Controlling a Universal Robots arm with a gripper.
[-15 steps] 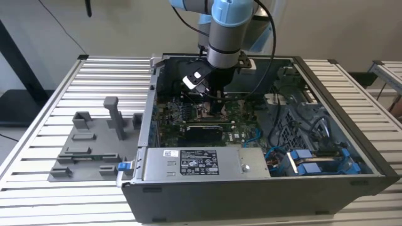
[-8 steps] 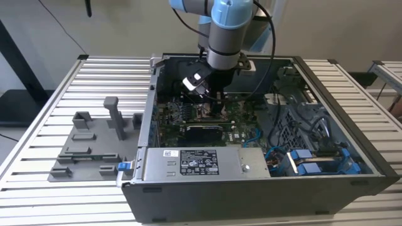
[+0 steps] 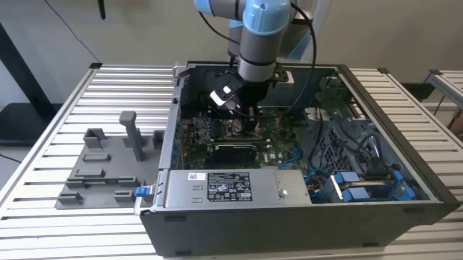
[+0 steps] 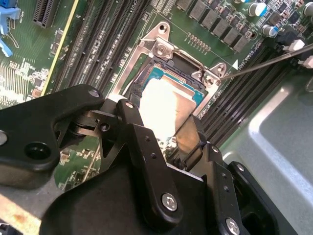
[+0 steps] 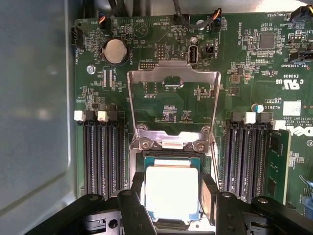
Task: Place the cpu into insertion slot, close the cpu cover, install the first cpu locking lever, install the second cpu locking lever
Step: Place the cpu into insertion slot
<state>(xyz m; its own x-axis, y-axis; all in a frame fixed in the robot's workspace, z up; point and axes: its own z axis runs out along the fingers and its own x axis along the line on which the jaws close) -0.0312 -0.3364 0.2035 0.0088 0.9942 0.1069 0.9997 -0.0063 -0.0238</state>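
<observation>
The claw (image 3: 242,115) reaches down into the case (image 3: 405,179), low over the board (image 5: 244,78). It is set about half open, around the cpu (image 5: 172,193). One of its fingers (image 5: 209,196) stands at each of two opposite edges. The pads seem to touch those edges, though glare on the metal top makes the contact hard to confirm. The cpu lies flat in the socket (image 4: 186,61), directly under the claw's tips. Just beyond the tips the cover (image 5: 146,73) is swung fully open, hinged at the socket's far edge. Memory slots (image 5: 102,156) run along both sides of the claw. A thin lever (image 4: 264,62) angles away past one finger.
</observation>
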